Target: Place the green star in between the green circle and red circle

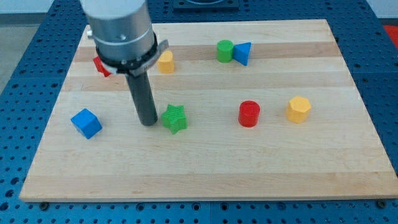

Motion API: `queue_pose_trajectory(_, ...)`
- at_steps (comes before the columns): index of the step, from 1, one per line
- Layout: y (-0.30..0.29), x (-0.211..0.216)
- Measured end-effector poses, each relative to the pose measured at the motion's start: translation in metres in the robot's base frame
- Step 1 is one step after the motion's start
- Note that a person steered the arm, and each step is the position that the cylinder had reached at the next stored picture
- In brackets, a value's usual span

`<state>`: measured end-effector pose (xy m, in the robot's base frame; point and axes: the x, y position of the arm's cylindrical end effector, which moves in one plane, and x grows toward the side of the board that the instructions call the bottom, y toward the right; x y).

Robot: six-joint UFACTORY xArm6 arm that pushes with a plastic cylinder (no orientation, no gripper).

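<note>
The green star (175, 118) lies on the wooden board (205, 168), left of centre. My tip (148, 122) stands just to the star's left, very close to it or touching it. The green circle (225, 50) is a green cylinder near the view's top, to the right of centre. The red circle (249, 114) is a red cylinder to the right of the star, at about the same height in the view. The star is apart from both circles.
A blue triangle (242, 53) touches the green circle's right side. A yellow block (165, 61) sits near the top left, a red block (101, 65) is partly hidden behind the arm, a blue cube (86, 122) is at the left, a yellow hexagon (298, 109) at the right.
</note>
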<state>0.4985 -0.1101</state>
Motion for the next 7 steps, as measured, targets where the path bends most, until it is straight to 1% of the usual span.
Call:
queue_pose_trajectory(1,0.006,0.034)
queue_pose_trajectory(2,0.043,0.029)
queue_pose_trajectory(3,0.063,0.001)
queue_pose_trajectory(4,0.075,-0.013)
queue_pose_trajectory(5,0.044,0.011)
queue_pose_trajectory(6,0.01,0.006)
queue_pose_trajectory(7,0.013,-0.03)
